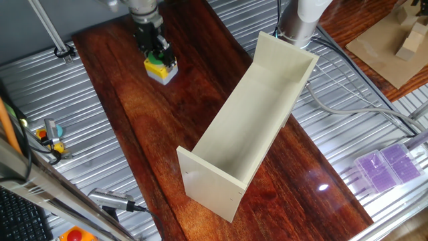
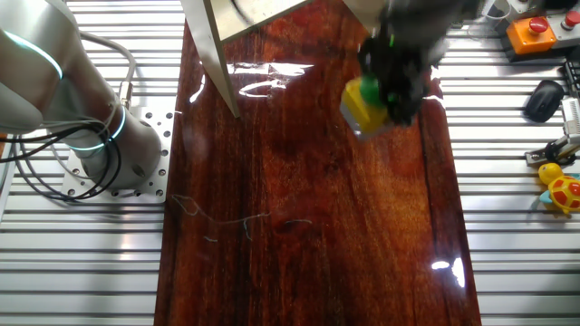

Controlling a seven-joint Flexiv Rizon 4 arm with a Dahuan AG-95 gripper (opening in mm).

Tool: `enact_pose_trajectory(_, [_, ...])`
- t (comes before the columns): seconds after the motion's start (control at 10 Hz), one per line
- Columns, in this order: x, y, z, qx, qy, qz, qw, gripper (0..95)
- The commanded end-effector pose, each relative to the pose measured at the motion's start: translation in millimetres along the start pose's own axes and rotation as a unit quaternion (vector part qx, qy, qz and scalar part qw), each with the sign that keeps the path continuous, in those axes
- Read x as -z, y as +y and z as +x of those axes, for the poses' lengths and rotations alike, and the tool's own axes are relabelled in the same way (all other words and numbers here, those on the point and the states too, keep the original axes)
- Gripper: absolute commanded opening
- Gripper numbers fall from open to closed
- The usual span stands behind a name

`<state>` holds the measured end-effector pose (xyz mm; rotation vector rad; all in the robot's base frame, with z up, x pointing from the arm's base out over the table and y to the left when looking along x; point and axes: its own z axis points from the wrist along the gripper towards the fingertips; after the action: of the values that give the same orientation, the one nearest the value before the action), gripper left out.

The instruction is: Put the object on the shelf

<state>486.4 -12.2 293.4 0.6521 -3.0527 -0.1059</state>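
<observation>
The object (image 1: 161, 69), a small yellow box with a green button on top and a grey base, is held tilted in my gripper (image 1: 156, 53) at the far left end of the dark wooden board. The gripper is shut on it from above. In the other fixed view the object (image 2: 365, 106) and gripper (image 2: 397, 83) are blurred, well above the board. The shelf (image 1: 254, 120), a long cream open trough, lies diagonally across the board to the right of the object, apart from it. Only its corner (image 2: 216, 41) shows in the other fixed view.
The robot base (image 2: 100, 136) with cables stands beside the board. A red-topped button device (image 2: 530, 34), a mouse (image 2: 544, 98) and yellow toys (image 2: 560, 186) lie on the metal table. Purple boxes (image 1: 388, 167) and wooden blocks (image 1: 409, 40) sit at the right.
</observation>
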Motion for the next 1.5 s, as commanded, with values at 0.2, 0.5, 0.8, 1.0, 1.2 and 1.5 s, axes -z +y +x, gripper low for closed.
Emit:
enact_pose_trajectory(0.2, [52.5, 37.5, 7.1, -0.003, 0.012, 0.010, 0.9999, 0.0])
enact_pose_trajectory(0.5, [52.5, 37.5, 7.1, 0.015, 0.012, 0.013, 0.9997, 0.0])
enact_pose_trajectory(0.8, [52.5, 37.5, 7.1, 0.020, -0.010, 0.001, 0.9998, 0.0])
enact_pose_trajectory(1.0, [53.9, 54.3, -5.4, -0.001, -0.008, 0.002, 1.0000, 0.0])
enact_pose_trajectory(1.2, [60.4, 77.6, -17.1, -0.017, -0.003, 0.010, 0.9998, 0.0])
enact_pose_trajectory(1.5, [59.2, 103.5, -29.7, -0.033, -0.001, 0.020, 0.9993, 0.0])
